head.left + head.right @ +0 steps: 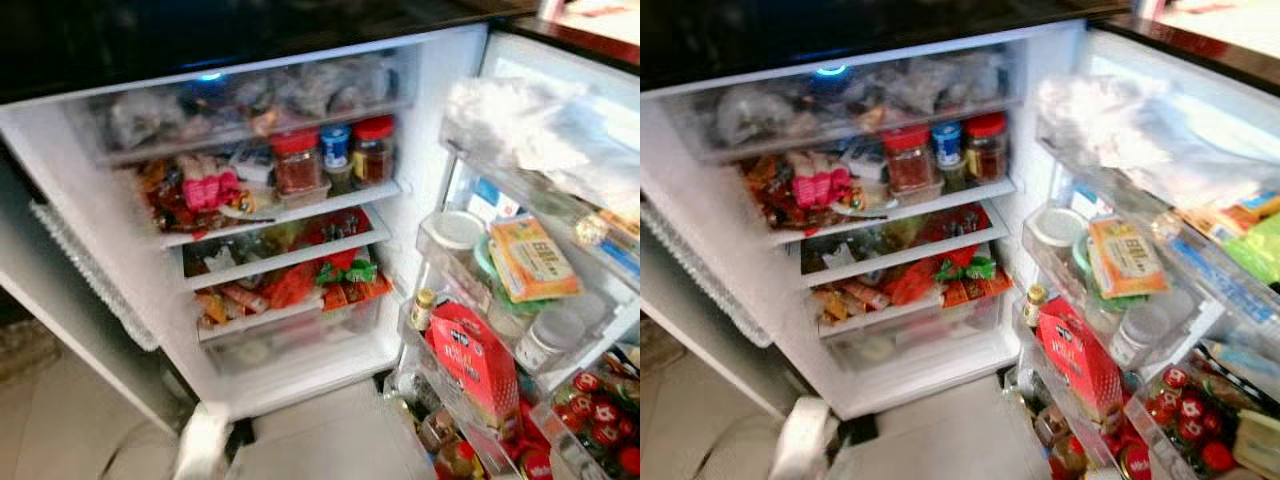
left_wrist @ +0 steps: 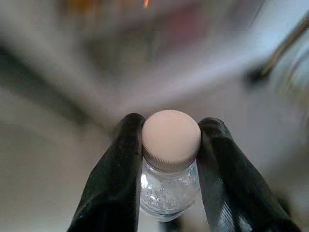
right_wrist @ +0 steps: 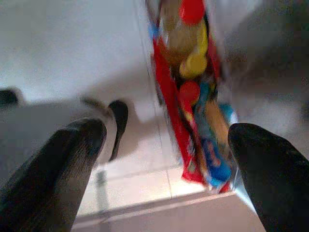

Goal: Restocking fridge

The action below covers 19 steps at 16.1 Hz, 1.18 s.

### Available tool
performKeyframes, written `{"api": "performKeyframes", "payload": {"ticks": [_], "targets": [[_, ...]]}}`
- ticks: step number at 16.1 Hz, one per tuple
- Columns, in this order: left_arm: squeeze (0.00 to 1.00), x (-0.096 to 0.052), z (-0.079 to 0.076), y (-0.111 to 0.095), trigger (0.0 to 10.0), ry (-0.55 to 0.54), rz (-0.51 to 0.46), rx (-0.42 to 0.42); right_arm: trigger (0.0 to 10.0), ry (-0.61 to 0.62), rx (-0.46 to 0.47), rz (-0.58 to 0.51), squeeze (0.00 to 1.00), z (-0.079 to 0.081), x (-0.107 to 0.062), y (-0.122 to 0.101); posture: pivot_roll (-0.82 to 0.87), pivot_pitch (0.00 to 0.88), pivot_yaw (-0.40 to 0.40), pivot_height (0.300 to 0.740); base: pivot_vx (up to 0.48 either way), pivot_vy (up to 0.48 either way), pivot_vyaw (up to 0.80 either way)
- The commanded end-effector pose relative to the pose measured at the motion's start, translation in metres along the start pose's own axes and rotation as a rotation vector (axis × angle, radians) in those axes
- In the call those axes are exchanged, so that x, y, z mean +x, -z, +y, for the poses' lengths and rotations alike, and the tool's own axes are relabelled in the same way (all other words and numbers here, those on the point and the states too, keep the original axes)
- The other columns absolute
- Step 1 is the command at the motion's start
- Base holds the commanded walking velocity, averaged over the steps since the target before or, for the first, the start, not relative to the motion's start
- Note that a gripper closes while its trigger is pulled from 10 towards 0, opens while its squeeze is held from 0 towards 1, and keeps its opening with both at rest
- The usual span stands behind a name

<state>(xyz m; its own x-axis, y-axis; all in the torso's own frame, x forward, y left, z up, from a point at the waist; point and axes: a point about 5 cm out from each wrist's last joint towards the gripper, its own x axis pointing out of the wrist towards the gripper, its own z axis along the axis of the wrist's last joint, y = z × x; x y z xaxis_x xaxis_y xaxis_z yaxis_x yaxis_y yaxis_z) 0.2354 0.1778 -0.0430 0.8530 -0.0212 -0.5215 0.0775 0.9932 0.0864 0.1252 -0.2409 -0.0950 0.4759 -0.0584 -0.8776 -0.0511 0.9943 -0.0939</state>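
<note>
My left gripper (image 2: 171,130) is shut on a small clear bottle (image 2: 169,186) with a pale round cap (image 2: 171,137), held at the neck just under the cap. The surroundings behind it are blurred. My right gripper (image 3: 169,135) is open, its fingers wide apart, with nothing between them; beyond it are colourful packets (image 3: 193,96) and pale floor. The fridge (image 1: 120,260) stands open ahead, its shelves packed: two red-lidded jars (image 1: 297,160) and a blue-lidded one (image 1: 335,147) on the upper shelf, and red and orange packets (image 1: 300,285) lower down.
The open door (image 1: 590,90) swings out on the right, its racks holding a red box (image 1: 470,365), an orange packet (image 1: 530,258), a white-lidded jar (image 1: 545,340) and red-capped bottles (image 1: 590,410). A clear bottom drawer (image 1: 290,335) looks nearly bare. A pale blurred shape (image 1: 200,445) sits at the lower edge.
</note>
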Motion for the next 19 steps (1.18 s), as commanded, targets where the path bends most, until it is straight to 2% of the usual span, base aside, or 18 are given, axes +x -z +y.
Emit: {"api": "performKeyframes", "payload": {"ticks": [1, 2, 5, 8, 11, 14, 16, 19], "targets": [[0.00, 0.003, 0.003, -0.015, 10.0, -0.005, -0.079, 0.014, 10.0, 0.003, -0.011, 0.002, 0.00, -0.001, -0.001, 0.002, -0.17, 0.000, 0.023, 0.740, 0.000, 0.000, 0.00], [0.00, 0.004, 0.002, -0.025, 10.0, 0.009, -0.149, -0.009, 10.0, 0.004, -0.016, -0.009, 0.00, -0.001, 0.000, -0.003, -0.17, 0.000, 0.024, 0.740, 0.000, 0.000, 0.00], [0.00, 0.004, 0.004, -0.040, 10.0, 0.011, -0.248, -0.048, 10.0, 0.000, -0.023, -0.029, 0.00, 0.005, 0.003, -0.011, -0.16, 0.000, 0.023, 0.740, 0.000, 0.000, 0.00], [0.00, 0.004, 0.002, -0.051, 10.0, 0.018, -0.304, -0.031, 10.0, 0.037, 0.005, -0.044, 0.00, 0.005, 0.003, -0.013, -0.13, 0.018, 0.019, 0.740, 0.000, 0.000, 0.00], [0.00, 0.003, 0.005, -0.056, 10.0, 0.003, -0.341, -0.037, 10.0, 0.060, -0.030, -0.041, 0.00, 0.003, 0.003, -0.012, -0.11, 0.048, 0.010, 0.740, 0.000, 0.000, 0.00], [0.00, -0.003, 0.010, -0.050, 10.0, -0.012, -0.346, -0.046, 10.0, 0.072, -0.008, -0.034, 0.00, 0.007, 0.003, -0.010, -0.08, 0.067, 0.012, 0.740, 0.000, 0.000, 0.00], [0.00, -0.012, 0.016, -0.043, 10.0, -0.042, -0.356, -0.069, 10.0, 0.034, -0.025, -0.013, 0.00, 0.026, 0.004, 0.000, -0.05, 0.073, -0.015, 0.740, 0.000, 0.000, 0.00], [0.00, -0.017, 0.014, -0.041, 10.0, -0.064, -0.368, -0.094, 10.0, 0.022, -0.056, -0.014, 0.00, 0.028, 0.004, 0.001, -0.05, 0.084, -0.015, 0.740, 0.000, 0.000, 0.00]]}}
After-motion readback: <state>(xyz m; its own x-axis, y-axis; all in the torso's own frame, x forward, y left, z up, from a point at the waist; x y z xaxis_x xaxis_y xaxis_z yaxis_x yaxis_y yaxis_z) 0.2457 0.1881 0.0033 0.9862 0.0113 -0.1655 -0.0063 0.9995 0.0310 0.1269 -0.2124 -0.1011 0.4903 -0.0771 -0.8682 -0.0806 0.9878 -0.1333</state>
